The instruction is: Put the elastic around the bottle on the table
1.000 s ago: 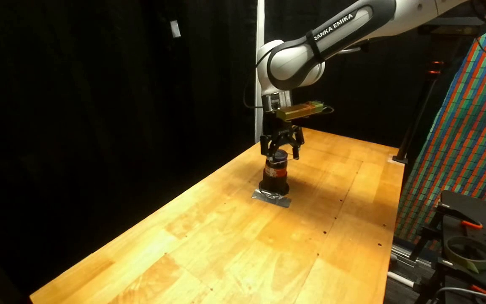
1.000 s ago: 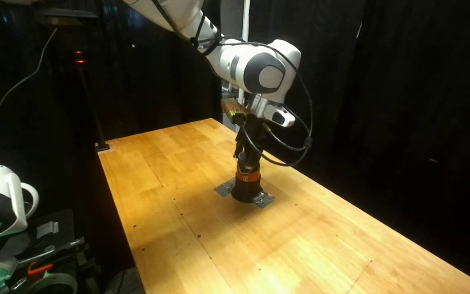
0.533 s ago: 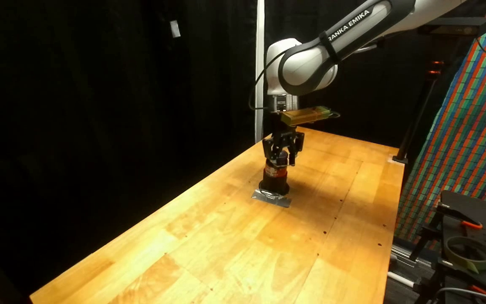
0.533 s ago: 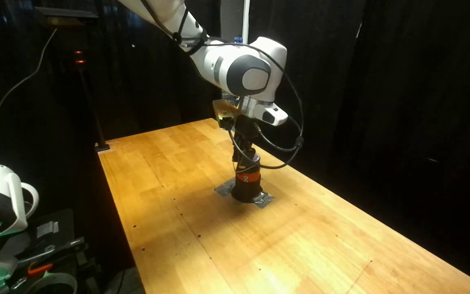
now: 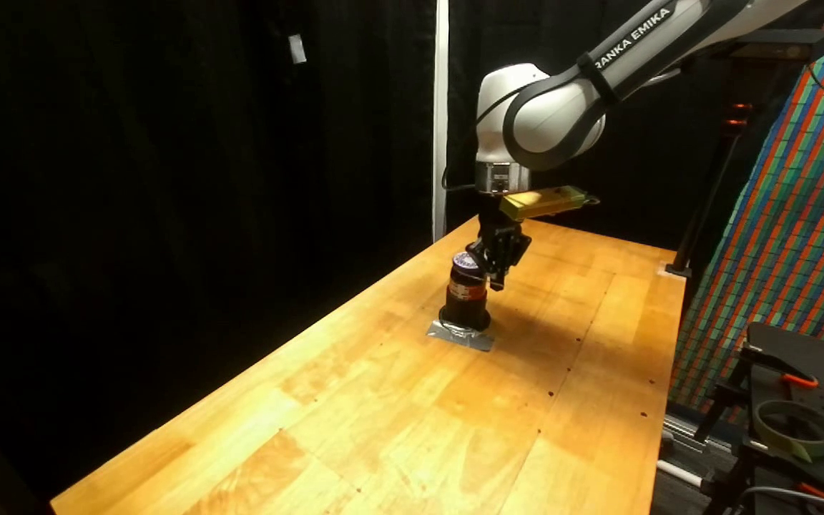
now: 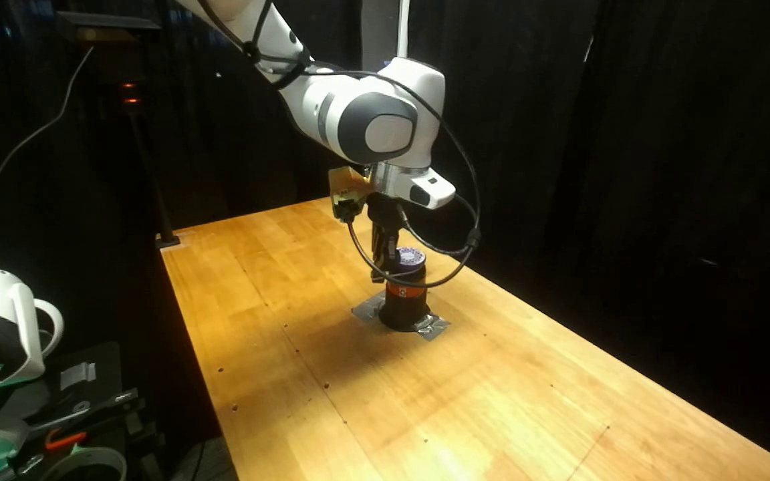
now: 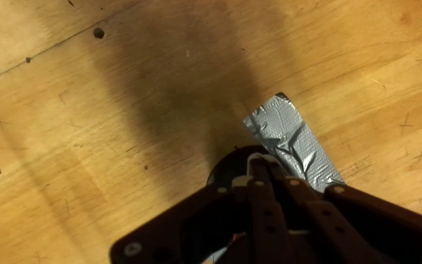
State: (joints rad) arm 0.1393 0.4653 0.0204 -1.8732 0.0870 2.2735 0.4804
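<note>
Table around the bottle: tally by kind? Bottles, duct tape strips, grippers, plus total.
Dark bottle with orange label: 1
Silver duct tape strips: 2 visible, on different sides of the bottle's foot
Black Robotiq gripper: 1
Total: 4

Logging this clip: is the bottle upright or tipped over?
Upright. In both exterior views, the bottle stands on its flared base on the table, its round top facing up.
</note>
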